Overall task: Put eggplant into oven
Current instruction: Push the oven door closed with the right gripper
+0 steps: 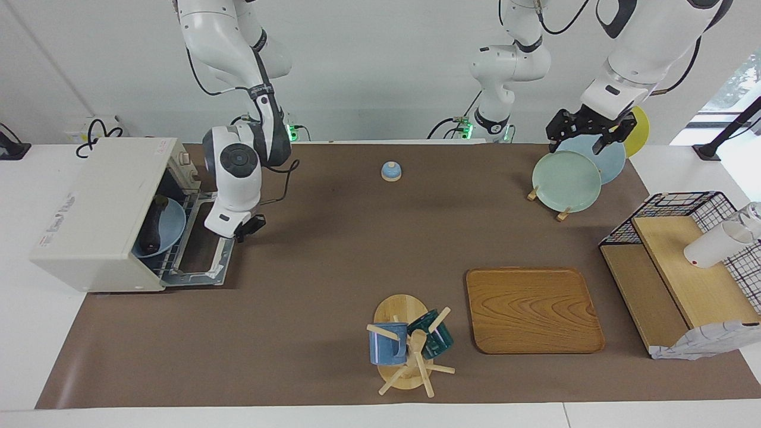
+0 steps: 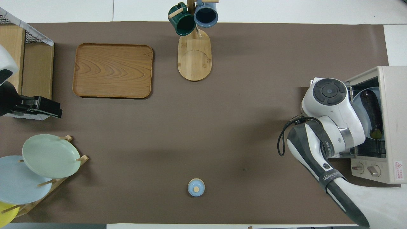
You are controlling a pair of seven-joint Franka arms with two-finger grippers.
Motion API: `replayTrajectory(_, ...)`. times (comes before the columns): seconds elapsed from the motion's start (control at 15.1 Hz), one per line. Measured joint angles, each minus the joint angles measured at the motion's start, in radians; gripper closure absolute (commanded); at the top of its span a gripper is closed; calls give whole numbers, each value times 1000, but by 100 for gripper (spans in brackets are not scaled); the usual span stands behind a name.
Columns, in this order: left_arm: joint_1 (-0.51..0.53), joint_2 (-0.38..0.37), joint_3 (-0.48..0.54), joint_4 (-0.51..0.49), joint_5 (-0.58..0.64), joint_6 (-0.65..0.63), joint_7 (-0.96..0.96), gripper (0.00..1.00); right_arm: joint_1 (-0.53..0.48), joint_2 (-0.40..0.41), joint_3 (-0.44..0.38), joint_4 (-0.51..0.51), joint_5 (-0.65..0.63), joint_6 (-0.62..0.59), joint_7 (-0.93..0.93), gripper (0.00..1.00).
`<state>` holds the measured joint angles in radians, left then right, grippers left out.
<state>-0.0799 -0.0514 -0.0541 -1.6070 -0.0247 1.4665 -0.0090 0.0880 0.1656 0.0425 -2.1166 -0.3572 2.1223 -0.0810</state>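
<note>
The cream-white oven (image 1: pixel 95 208) stands at the right arm's end of the table with its door (image 1: pixel 199 261) dropped open. The dark eggplant (image 1: pixel 153 226) lies on a light blue plate (image 1: pixel 172 229) on the rack inside the oven. It also shows in the overhead view (image 2: pixel 372 111). My right gripper (image 1: pixel 226 229) points down over the open door, just in front of the rack, and holds nothing that I can see. My left gripper (image 1: pixel 588 128) hangs open and empty over the table beside the plate rack at the left arm's end.
A plate rack with a green plate (image 1: pixel 566 181) stands beside the left gripper. A wooden tray (image 1: pixel 532 309) and a mug tree (image 1: pixel 404 345) lie farther from the robots. A small blue lidded pot (image 1: pixel 391 171) sits nearer the robots. A wire-and-wood shelf (image 1: pixel 672 279) holds a white cup.
</note>
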Motion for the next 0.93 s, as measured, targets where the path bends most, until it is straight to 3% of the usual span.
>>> replayTrajectory(0.4,-2,0,-1,0,-8,0,-28,0,-75,-88,-1,129,64,-227,-187,100)
replayTrajectory(0.93,-2,0,0,1,-8,0,-30,0,-204,-134,-13,183,106,-280,-358,100)
